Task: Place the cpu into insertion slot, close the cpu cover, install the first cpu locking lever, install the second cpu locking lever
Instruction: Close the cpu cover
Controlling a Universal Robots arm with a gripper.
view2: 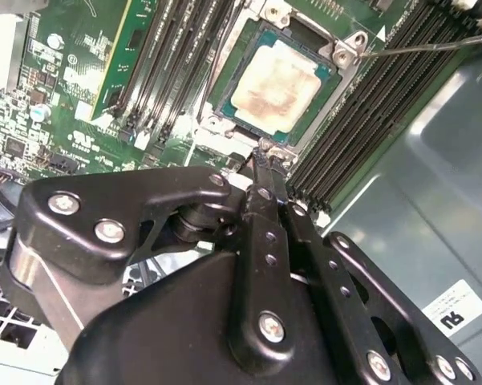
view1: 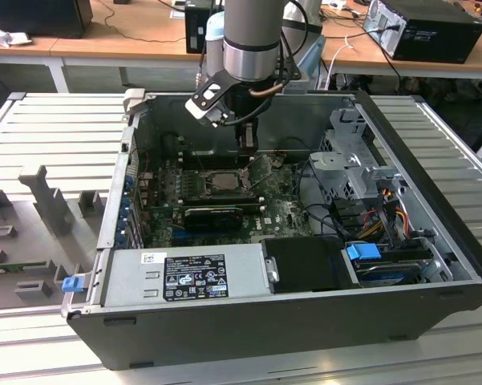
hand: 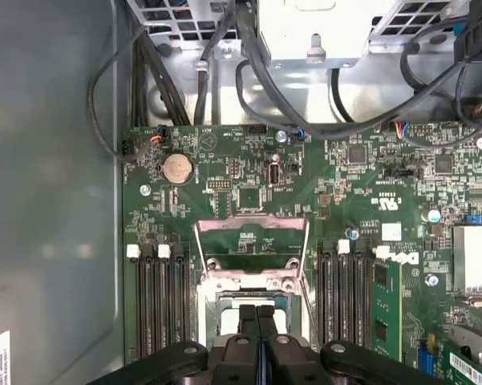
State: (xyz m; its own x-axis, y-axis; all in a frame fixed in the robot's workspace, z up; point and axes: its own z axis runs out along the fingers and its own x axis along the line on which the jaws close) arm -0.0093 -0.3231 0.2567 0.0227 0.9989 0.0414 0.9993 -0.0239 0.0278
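The cpu (view2: pixel 277 84), a pale beige square on a green base, lies seated in the insertion slot (view1: pixel 216 181) on the motherboard. The cpu cover (hand: pixel 253 223), a silvery frame with a square window, stands swung open beyond the slot, with green board showing through the window. My gripper (view2: pixel 266 152) is shut with nothing visible between its fingers. Its tips hover right at the slot's edge, on the side of the cover's hinge (hand: pixel 257 313). In the exterior view the gripper (view1: pixel 246 152) hangs inside the case just above the slot. A thin locking lever (view2: pixel 425 48) sticks out sideways from the slot's corner.
Long black memory slots (hand: pixel 156 297) flank the slot on both sides. A black expansion card (view1: pixel 212 215) lies in front of it. The power supply (view1: pixel 188 277) fills the case's near wall. A drive cage (view1: pixel 349 148) and cable bundles (hand: pixel 224 56) crowd the exterior view's right.
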